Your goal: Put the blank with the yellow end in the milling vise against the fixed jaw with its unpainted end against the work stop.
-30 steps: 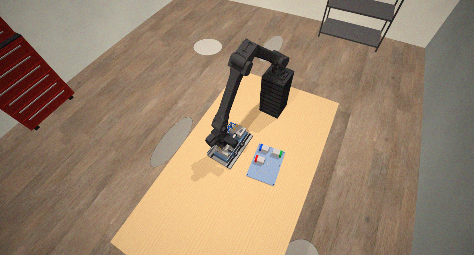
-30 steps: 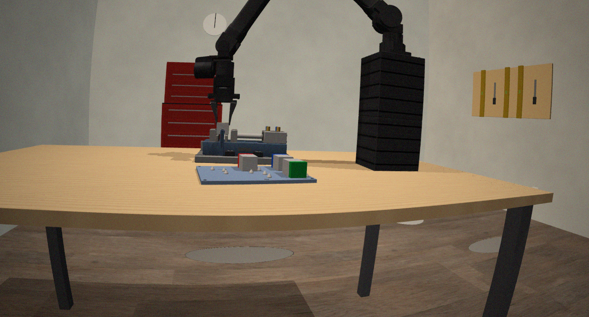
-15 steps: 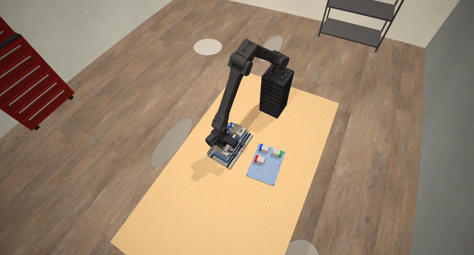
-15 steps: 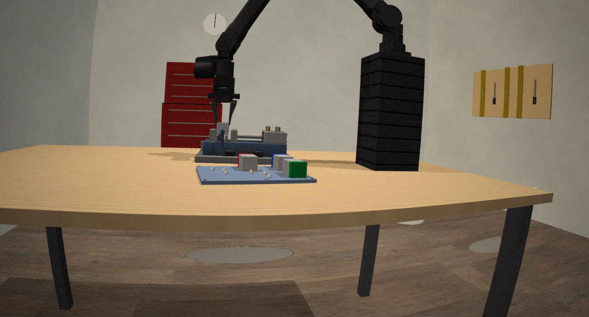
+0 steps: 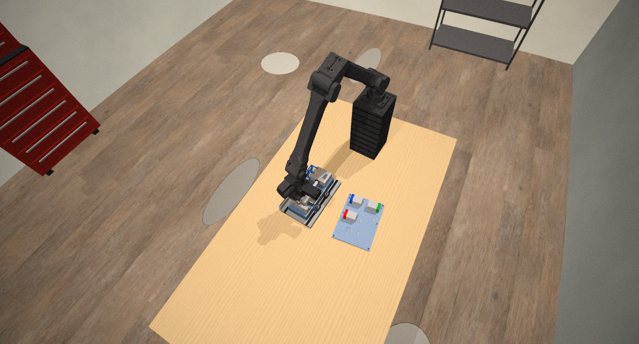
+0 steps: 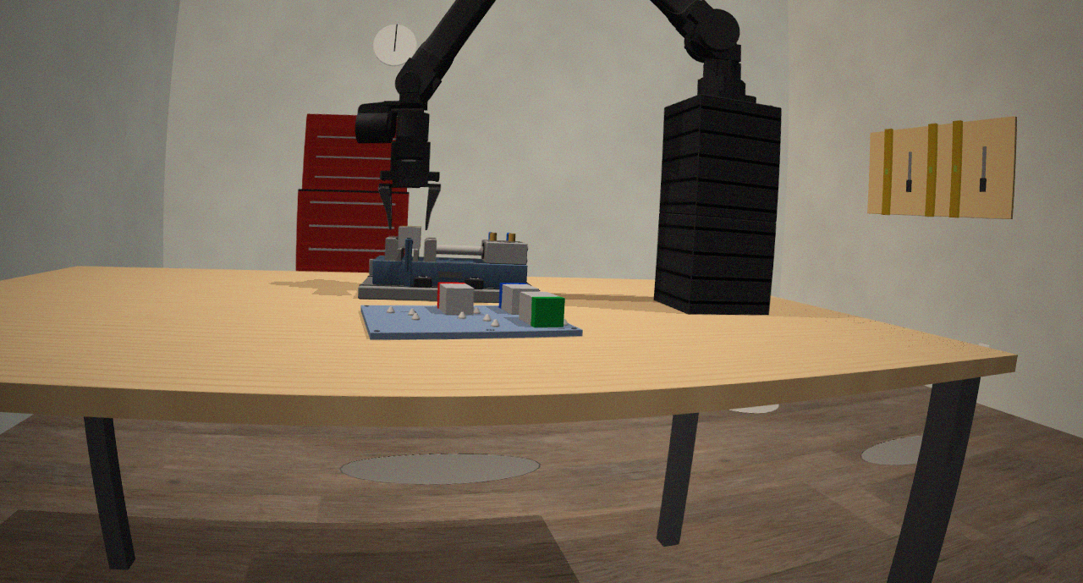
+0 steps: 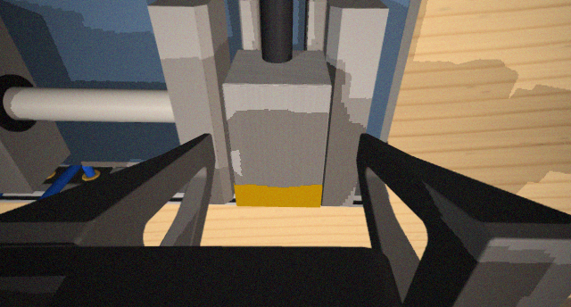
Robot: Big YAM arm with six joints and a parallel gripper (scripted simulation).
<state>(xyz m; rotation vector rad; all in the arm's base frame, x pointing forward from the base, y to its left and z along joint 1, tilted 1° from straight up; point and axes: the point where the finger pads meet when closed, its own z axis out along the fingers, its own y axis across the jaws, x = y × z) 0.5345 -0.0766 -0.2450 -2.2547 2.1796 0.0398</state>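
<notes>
The blank with the yellow end [image 6: 409, 236] [image 7: 277, 146] lies between the jaws, its top above theirs. Its yellow end points away from the work stop [image 7: 277, 17], whose tip appears to meet its unpainted end. Its long side is at or very near the fixed jaw [image 7: 361, 39]; a narrow gap shows towards the moving jaw [image 7: 182, 35]. The low bars [image 7: 249, 21] [image 7: 316, 21] run towards the blank; their part under it is hidden. My gripper [image 6: 409, 228] [image 7: 285, 146] is open, fingertips spread either side of the blank's top with gaps.
The blue plate [image 5: 350, 240] [image 6: 424, 328] holds the red-ended blank [image 5: 351, 215] [image 6: 457, 299], blue-ended blank [image 5: 357, 201] [image 6: 516, 298] and green-ended blank [image 5: 373, 206] [image 6: 541, 311], set apart. The vise's blue hoses [image 7: 67, 178] and the arm's black pedestal [image 5: 366, 130] [image 6: 715, 200] stand nearby.
</notes>
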